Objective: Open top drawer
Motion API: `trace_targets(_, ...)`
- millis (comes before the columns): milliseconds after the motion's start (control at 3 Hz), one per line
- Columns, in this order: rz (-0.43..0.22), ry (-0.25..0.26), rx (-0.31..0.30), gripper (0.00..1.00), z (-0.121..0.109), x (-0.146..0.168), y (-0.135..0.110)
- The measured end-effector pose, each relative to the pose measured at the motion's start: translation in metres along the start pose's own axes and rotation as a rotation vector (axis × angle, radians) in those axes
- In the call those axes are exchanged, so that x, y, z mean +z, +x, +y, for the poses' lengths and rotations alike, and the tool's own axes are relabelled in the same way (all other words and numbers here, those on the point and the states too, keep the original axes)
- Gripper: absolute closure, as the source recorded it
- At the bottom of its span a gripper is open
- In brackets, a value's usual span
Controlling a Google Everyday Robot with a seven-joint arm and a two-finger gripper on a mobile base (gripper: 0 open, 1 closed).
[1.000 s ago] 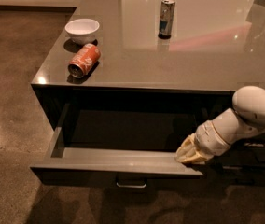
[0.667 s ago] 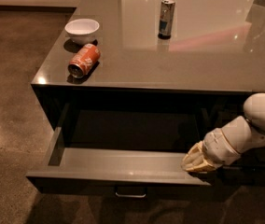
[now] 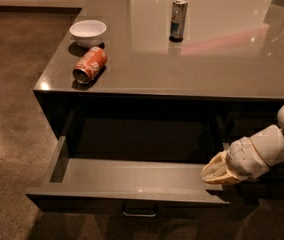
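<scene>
Countertop [image 3: 222, 64] glossy grey | floor [image 3: 17, 84] perhaps concrete | tool [image 3: 217, 173] at top drawer [image 3: 132, 176] corner

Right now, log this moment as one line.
top drawer: wide open | gripper: at its right front corner | counter: orange can lying, silver can upright, bowl

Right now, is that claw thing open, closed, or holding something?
Gripper: by the front right corner of the top drawer; closed.

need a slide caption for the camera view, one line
Top drawer open, claw at its right front corner; bowl, tipped orange can and upright can on the counter above.
</scene>
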State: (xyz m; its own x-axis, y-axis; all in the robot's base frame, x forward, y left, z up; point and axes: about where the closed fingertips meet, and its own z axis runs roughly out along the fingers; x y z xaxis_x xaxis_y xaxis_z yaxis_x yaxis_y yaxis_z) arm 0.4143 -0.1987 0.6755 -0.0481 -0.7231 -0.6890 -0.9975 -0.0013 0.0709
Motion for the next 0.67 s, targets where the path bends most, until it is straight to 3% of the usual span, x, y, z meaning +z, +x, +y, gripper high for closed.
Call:
trace_targets(333,-0.083,0.06,0.01,1.0,-0.005,-0.027,-0.011)
trace_targets(667,-0.165,0.132,0.055,0.82,-0.001,-0.053,-0.022)
